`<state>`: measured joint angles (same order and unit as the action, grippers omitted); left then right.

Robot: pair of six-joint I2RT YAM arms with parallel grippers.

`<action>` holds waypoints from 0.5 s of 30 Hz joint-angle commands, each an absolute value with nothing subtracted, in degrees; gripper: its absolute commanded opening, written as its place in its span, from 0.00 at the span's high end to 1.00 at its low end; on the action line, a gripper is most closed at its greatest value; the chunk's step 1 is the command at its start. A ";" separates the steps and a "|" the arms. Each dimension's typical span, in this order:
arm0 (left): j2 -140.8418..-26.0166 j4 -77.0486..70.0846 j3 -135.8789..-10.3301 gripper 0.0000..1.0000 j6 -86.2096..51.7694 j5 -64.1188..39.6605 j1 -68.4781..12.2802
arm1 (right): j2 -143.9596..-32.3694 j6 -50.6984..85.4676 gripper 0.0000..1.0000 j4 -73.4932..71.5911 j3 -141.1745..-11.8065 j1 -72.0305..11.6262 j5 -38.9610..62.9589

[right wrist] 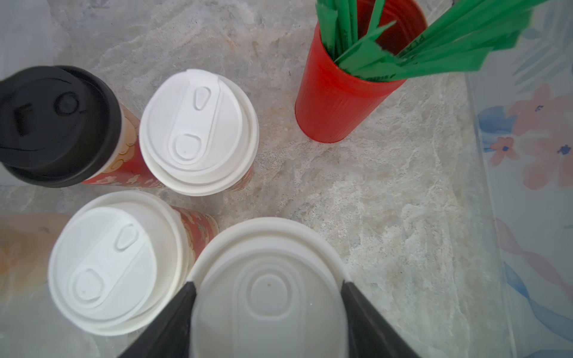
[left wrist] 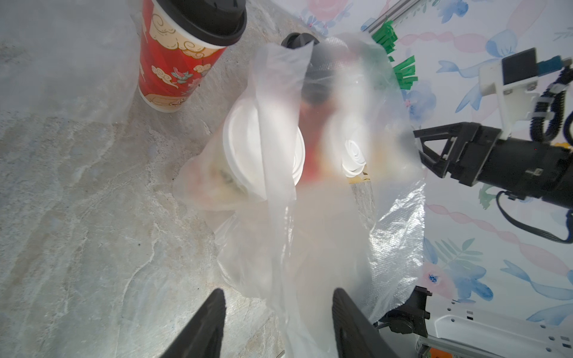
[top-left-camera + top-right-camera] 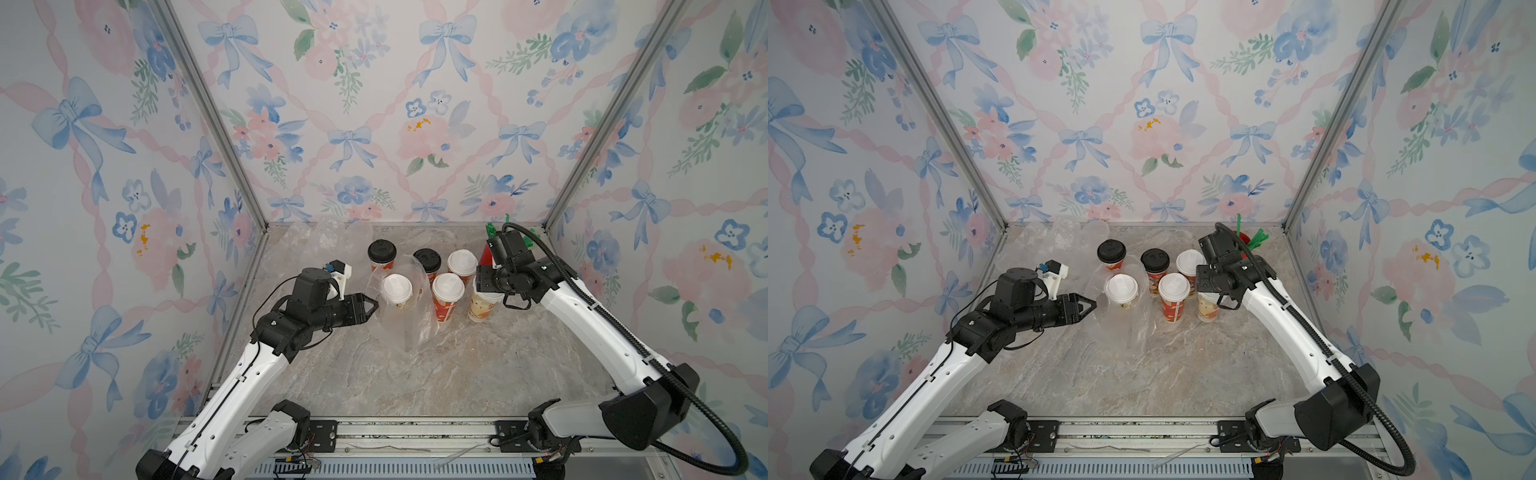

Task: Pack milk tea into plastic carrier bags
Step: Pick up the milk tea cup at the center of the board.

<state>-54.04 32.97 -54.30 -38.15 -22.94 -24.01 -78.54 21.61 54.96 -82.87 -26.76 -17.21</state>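
Six milk tea cups stand in a cluster at the back of the table. One white-lidded cup (image 3: 397, 288) stands inside a clear plastic carrier bag (image 3: 409, 328), whose handle drapes loosely between the spread fingers of my open left gripper (image 2: 279, 293). That gripper (image 3: 372, 306) sits just left of the bag. The right gripper (image 1: 268, 283) reaches down from above, with a finger pressed against each side of the cream cup (image 3: 482, 307) under its white lid (image 1: 266, 297). Two black-lidded cups (image 3: 381, 251) (image 3: 427, 261) and two white-lidded red cups (image 3: 462, 262) (image 3: 448, 286) stand free.
A plain red cup of green straws (image 1: 338, 102) stands at the back right, close behind the right wrist. More clear bags (image 3: 320, 237) lie crumpled at the back left. The enclosure walls close in on both sides.
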 commanded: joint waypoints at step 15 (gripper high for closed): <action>-50.10 33.43 -50.33 0.42 -40.85 -23.16 -28.21 | -85.96 25.89 0.32 81.73 -123.33 -40.18 -21.04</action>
<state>-50.72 33.01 -51.51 -39.79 -24.03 -27.18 -83.20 24.40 75.22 -117.89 -37.78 -19.51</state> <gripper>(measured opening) 0.584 0.691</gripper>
